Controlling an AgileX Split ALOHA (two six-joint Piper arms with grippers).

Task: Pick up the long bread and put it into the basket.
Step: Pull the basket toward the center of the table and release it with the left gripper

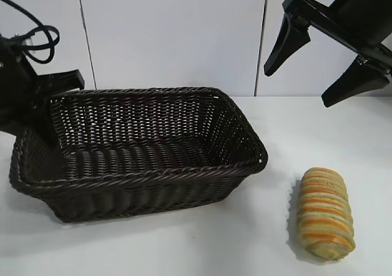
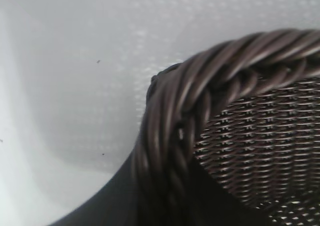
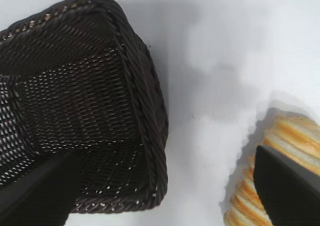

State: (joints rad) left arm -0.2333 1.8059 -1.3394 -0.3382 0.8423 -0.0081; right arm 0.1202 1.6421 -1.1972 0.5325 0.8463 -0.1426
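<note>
White table (image 1: 257, 239) against a pale panelled wall (image 1: 171, 34), seen from the exterior view. On the table, toward its left side, the basket (image 1: 138, 187): dark-brown wicker, braided rim, sloping walls, nothing inside. Near the front right corner of the table, the long bread (image 1: 324, 213), lying flat, ridged and striped tan and orange, well apart from the basket. High above the right side of the table, the right end effector (image 1: 312, 71), spread wide, grasping nothing, both dark fingers pointing downward, off to the far side of the bread and clear of it. At the left edge, the left end effector (image 1: 61, 83), low beside the basket's far left corner, partly hidden behind the wicker; released or clenched, cannot tell.

From the left wrist view, only the basket's braided rim (image 2: 185, 116) at a rounded corner, very close, with white table (image 2: 65, 85) beyond it and woven wall inside.

From the right wrist view, the basket's end wall and rim (image 3: 147, 116) to one side, the bread (image 3: 280, 156) to the other, bare table (image 3: 210, 85) between. Two dark fingers (image 3: 287, 191) spread far apart, one over the basket's corner, one overlapping the bread in the picture.
</note>
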